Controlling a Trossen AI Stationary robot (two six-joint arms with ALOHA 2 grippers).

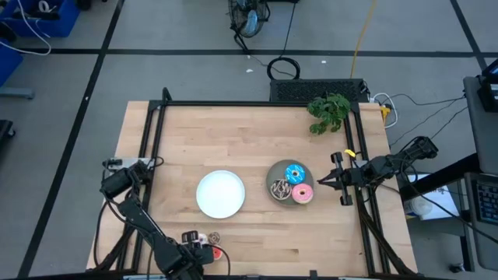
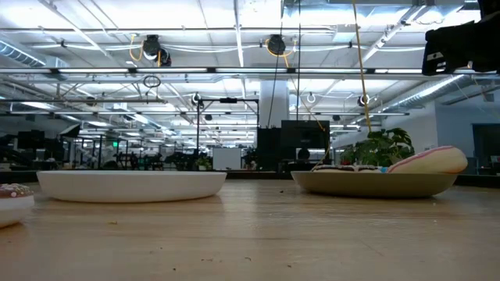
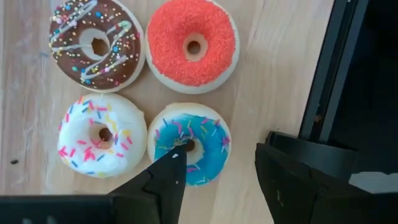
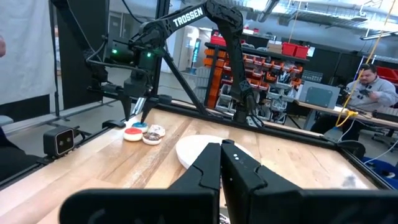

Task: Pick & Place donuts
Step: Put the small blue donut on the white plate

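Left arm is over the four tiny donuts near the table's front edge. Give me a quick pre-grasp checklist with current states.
1. Left gripper open above the tiny donuts: ok.
2. One finger over the blue donut, the other past its outer edge: ok, they straddle one side of the ring.
3. Neighbours clear: not ok, the white donut touches the blue one, and the red donut sits close.
4. White plate bare: ok.
5. Right gripper shut, parked beside the grey-green plate: ok.
6. Height above the blue donut: cannot tell.

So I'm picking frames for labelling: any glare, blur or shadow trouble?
Low view: ceiling lights glare, pink donut sharp. Left wrist view: own tool blurred, blue donut crisp with soft shadow. High view: evenly lit table.
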